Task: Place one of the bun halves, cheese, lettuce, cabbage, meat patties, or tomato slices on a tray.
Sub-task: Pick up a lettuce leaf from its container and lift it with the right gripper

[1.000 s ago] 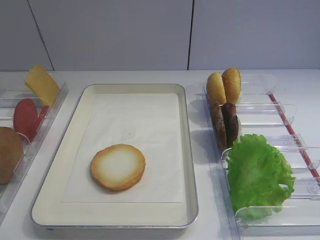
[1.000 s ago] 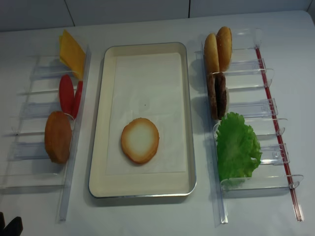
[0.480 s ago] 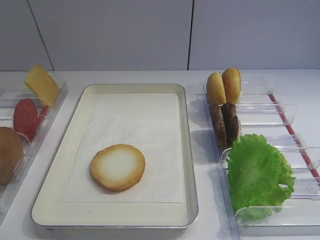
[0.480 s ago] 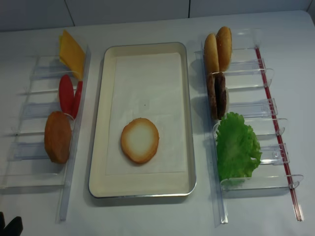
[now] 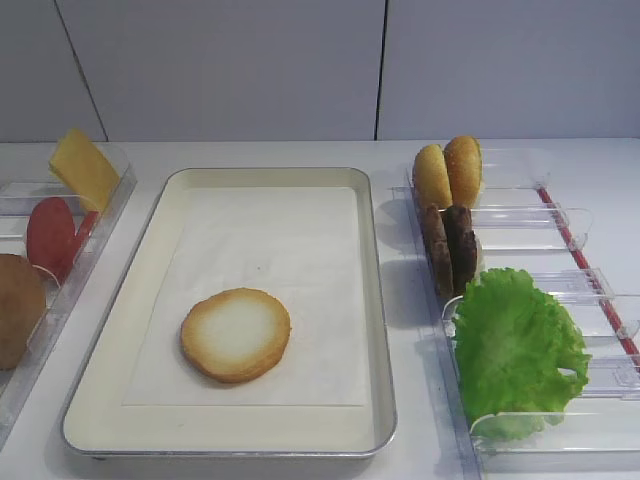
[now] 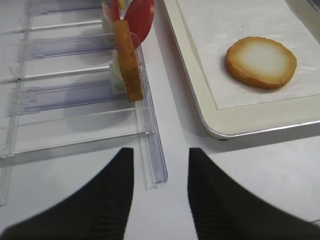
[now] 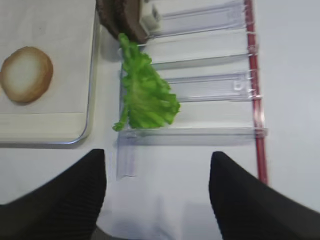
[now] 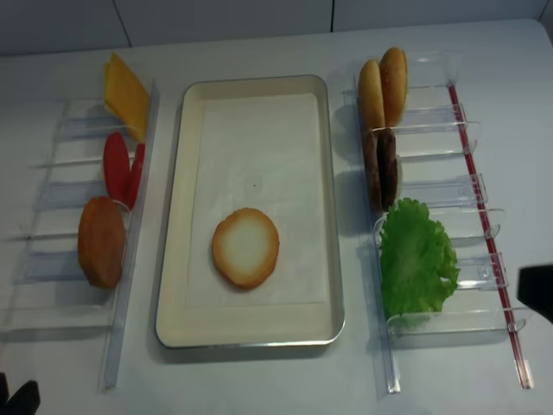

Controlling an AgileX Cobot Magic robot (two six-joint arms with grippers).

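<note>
Bun half point(image 8: 246, 247) lies flat on the white paper in the tray point(image 8: 170, 259), lower-centre of the overhead view: pale cut face up, toasted golden rim. Lettuce point(image 8: 417, 257), frilly bright green, stands in the clear rack at right, just below the dark patties point(image 8: 381, 167). Right gripper point(image 7: 157, 192) hangs over bare table near the lettuce, jaws spread wide, nothing held. Left gripper point(image 6: 161, 192) also parted, empty, beside the left rack.
</note>
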